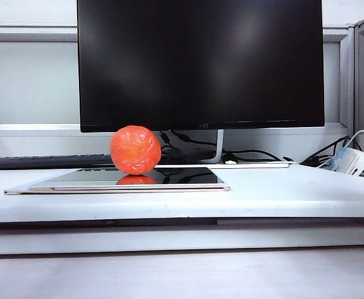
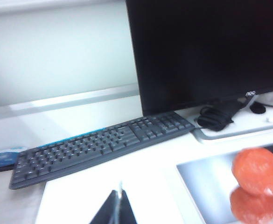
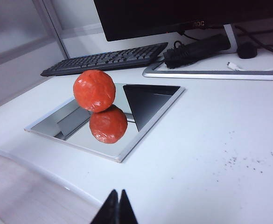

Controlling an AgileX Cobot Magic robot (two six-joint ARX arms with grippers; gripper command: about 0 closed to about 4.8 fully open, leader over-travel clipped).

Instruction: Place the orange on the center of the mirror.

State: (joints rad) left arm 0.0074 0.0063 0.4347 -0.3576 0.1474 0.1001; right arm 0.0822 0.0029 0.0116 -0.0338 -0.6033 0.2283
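1. The big black flat monitor (image 1: 200, 62) at the back edge of the white tabletop (image 1: 294, 193) carries small pale lettering on its lower bezel that reads "AOC"; it is sharpest in the left wrist view.
2. The round, reddish-orange, wrinkled glossy orange (image 1: 135, 150) sits on the thin rectangular mirror (image 1: 182, 177) with the pale gold rim, near the mirror's middle; its reflection shows in the glass beneath it.
3. A black keyboard (image 2: 103, 142) lies behind the mirror toward the back-left edge, and a coiled black cable (image 3: 197, 46) rests on the monitor's flat silver base (image 3: 211, 73).
4. White cables and a white adapter (image 1: 354, 159) lie at the right edge.
5. The left gripper (image 2: 120, 207) hovers over the tabletop well apart from the orange, jaws together and empty.
6. The right gripper (image 3: 119, 207) hangs above the tabletop's front part, jaws together, holding nothing.
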